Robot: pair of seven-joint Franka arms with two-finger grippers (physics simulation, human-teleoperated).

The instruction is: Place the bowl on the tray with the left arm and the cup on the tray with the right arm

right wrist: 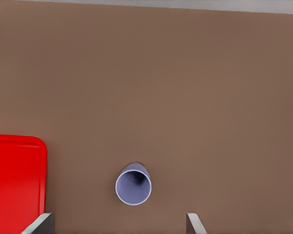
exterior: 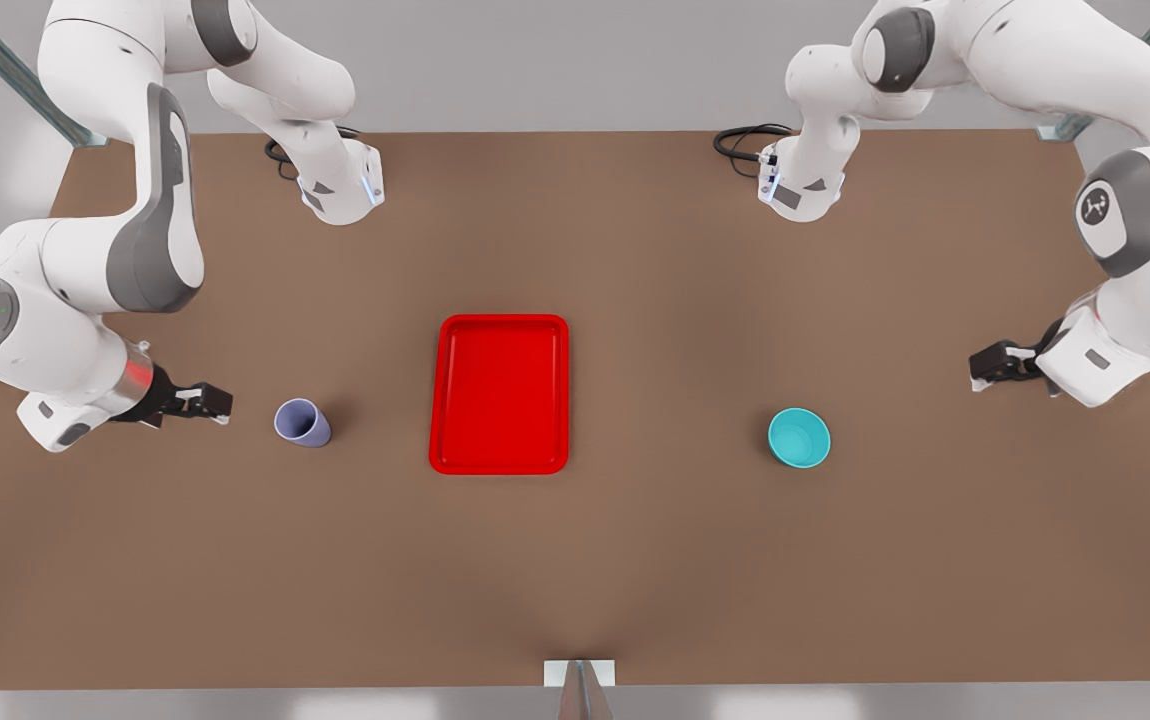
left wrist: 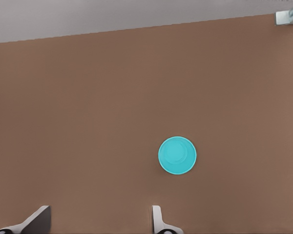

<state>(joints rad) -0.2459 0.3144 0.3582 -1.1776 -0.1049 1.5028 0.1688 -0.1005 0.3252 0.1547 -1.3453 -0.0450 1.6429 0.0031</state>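
Note:
The teal bowl [exterior: 799,437] [left wrist: 177,155] sits on the brown table toward the front view's right. My left gripper [exterior: 982,372] [left wrist: 97,223] hangs open a little to the right of it, apart from it. The lavender cup [exterior: 302,422] [right wrist: 133,186] stands upright toward the front view's left. Just left of it is my right gripper [exterior: 219,404] [right wrist: 118,225], open and not touching it. The red tray [exterior: 500,393] [right wrist: 14,183] lies flat between cup and bowl with nothing on it.
Both arm bases stand at the table's far edge with black cables [exterior: 743,140] beside them. A small white bracket [exterior: 580,672] sits at the middle of the near edge. Bare brown tabletop [exterior: 635,560] surrounds the tray.

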